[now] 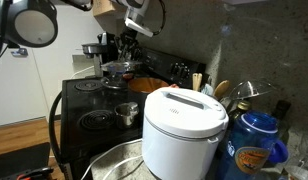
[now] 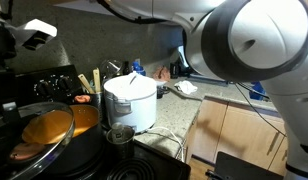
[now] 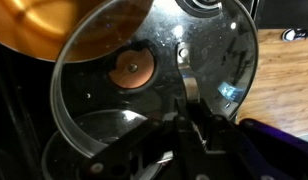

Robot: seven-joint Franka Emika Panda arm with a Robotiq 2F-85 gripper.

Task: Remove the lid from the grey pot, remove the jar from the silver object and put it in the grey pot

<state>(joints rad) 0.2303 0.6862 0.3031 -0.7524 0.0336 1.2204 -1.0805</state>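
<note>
Gripper [image 3: 191, 106] clamps the lid [image 3: 144, 88] by its handle, lifted partly clear of the grey pot [image 3: 29, 20]; jar transfer from the silver object [image 1: 127, 113] remains, jar itself unseen.

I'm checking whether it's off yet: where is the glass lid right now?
Wrist view: the glass lid fills the centre just ahead of the gripper, overlapping the grey pot at upper left.

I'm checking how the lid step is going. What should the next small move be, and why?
Probably carry the lid sideways until it is clear of the grey pot, then lower it onto the stove. The tool appears clamped on the lid's handle. In the wrist view the glass overlaps part of the pot's orange-brown opening, so the pot is not fully open.
</note>
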